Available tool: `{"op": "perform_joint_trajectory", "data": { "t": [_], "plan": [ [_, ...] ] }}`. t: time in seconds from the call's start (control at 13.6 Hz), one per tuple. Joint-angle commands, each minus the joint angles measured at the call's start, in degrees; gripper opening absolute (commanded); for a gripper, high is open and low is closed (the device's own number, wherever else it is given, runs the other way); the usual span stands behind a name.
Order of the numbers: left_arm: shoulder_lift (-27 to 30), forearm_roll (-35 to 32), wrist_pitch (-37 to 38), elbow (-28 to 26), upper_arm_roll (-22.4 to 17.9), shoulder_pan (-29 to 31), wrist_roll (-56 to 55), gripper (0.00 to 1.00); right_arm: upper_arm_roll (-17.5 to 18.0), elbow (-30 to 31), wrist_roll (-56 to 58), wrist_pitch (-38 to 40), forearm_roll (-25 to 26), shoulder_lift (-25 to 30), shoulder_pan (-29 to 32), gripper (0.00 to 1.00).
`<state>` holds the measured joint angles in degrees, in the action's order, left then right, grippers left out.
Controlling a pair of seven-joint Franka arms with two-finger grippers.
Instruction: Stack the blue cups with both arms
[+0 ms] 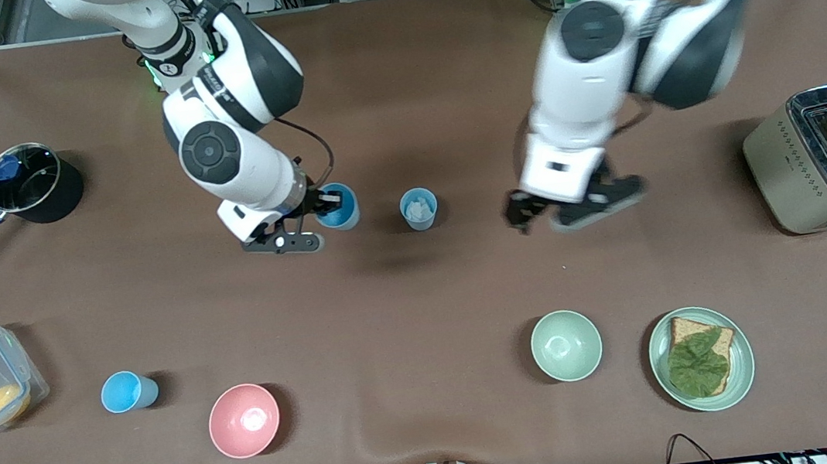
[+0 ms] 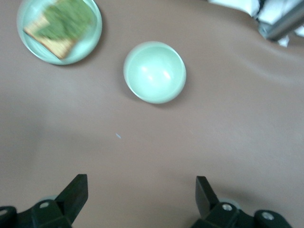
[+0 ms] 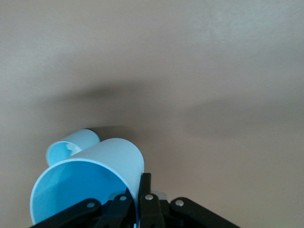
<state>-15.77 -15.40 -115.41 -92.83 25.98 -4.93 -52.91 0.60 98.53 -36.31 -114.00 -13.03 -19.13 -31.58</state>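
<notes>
Pinching a blue cup [image 1: 338, 205] by its rim, right gripper [image 1: 318, 210] holds it beside the paler cup [image 1: 418, 208]. Light, thin, slippery plastic: rim grip suits. Left gripper [image 1: 574, 206] gapes, empty, over bare table.

No text, label, brand, number or sign can be read in any of the three views. The right arm [image 1: 226, 90] carries a small line of dark lettering on its white casing near the black joint band, but it is too small and too tilted to make out. The toaster [image 1: 822, 158] shows only a dotted pattern.
</notes>
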Motion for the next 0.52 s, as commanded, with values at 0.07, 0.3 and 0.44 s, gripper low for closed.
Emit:
{"op": "perform_joint_trajectory", "data": {
  "t": [0.07,0.3,0.44],
  "plan": [
    [-0.1,2.6,8.5,6.3,0.6,7.4,9.5,1.0,-0.9,0.1,-8.6,-7.1,-1.5,-3.0,-6.5,0.0],
    [3.0,8.3,9.0,6.6,-3.9,9.8,22.0,1.0,-0.9,-0.3,-18.9,-18.1,-1.0,-8.4,-12.8,0.0],
    [5.5,8.6,13.2,6.8,-7.2,9.7,29.5,1.0,-1.2,-0.1,-20.4,-18.6,0.5,-9.0,-14.0,0.0]
  ]
}}
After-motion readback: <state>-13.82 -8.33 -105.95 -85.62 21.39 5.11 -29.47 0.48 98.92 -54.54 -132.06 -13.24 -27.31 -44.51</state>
